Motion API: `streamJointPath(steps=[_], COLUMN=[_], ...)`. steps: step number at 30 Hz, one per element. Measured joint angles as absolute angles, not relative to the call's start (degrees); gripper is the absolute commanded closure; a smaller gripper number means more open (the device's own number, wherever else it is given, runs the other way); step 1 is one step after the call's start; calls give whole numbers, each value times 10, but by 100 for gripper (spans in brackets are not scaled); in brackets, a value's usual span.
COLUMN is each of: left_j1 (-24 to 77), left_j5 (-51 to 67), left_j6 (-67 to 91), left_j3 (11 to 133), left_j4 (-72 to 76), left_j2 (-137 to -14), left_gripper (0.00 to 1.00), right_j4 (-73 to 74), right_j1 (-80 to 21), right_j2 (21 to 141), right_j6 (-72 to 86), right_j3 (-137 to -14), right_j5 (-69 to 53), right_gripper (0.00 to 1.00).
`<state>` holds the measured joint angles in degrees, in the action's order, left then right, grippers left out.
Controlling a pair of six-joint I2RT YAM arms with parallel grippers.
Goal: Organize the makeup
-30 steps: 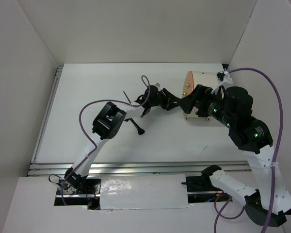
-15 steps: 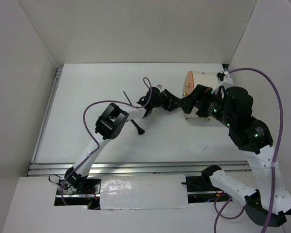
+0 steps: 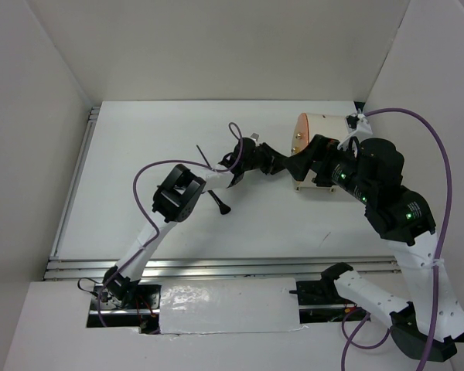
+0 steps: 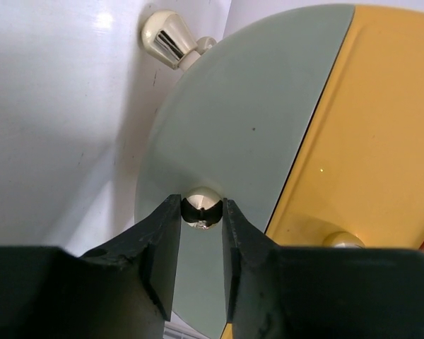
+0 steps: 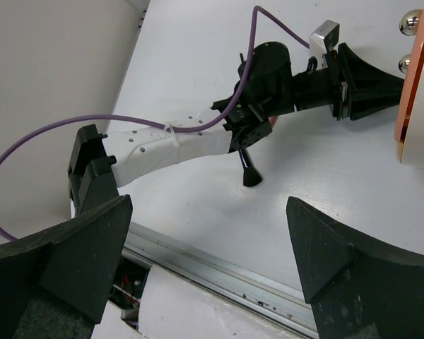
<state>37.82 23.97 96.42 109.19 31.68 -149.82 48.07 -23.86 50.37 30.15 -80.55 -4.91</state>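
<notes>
Brush (image 3: pixel 219 202), black and flare-ended, lies on the table (image 3: pixel 139 154) nearest the bases, under the left arm (image 3: pixel 178 193). From above I cannot tell whether arm and brush touch. Beyond it the right gripper (image 5: pixel 206 203) hangs over the table with its fingers spread wide and nothing between them. Farther on, the left gripper (image 4: pixel 201 212) reaches sideways to the box (image 3: pixel 321 127), a cream drum at the far right with its face turned toward it. The gripper is clamped on a small silver knob (image 4: pixel 201 201), one pad on each side. This knob sits on the pale grey-green part of the face. Just beside it is an orange panel (image 4: pixel 367 141) with a second knob (image 4: pixel 343 240).
</notes>
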Motion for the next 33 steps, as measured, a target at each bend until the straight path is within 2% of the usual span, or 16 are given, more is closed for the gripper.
streamJointPath(steps=[6, 9, 18, 33], left_j1=[379, 379, 359, 321], left_j5=[237, 228, 221, 228], left_j6=[964, 965, 963, 944], left_j3=[1089, 1066, 917, 827], left_j4=[324, 353, 429, 436], left_j2=[-1498, -1495, -1422, -1362], left_gripper=[81, 84, 88, 88], right_j4=[481, 481, 480, 480], right_j1=[-239, -239, -239, -239], right_j2=[504, 504, 505, 510], right_j6=[302, 302, 302, 302], right_j3=[-806, -806, -798, -798], right_j5=[-49, -49, -53, -55], right_gripper=[2, 2, 3, 3])
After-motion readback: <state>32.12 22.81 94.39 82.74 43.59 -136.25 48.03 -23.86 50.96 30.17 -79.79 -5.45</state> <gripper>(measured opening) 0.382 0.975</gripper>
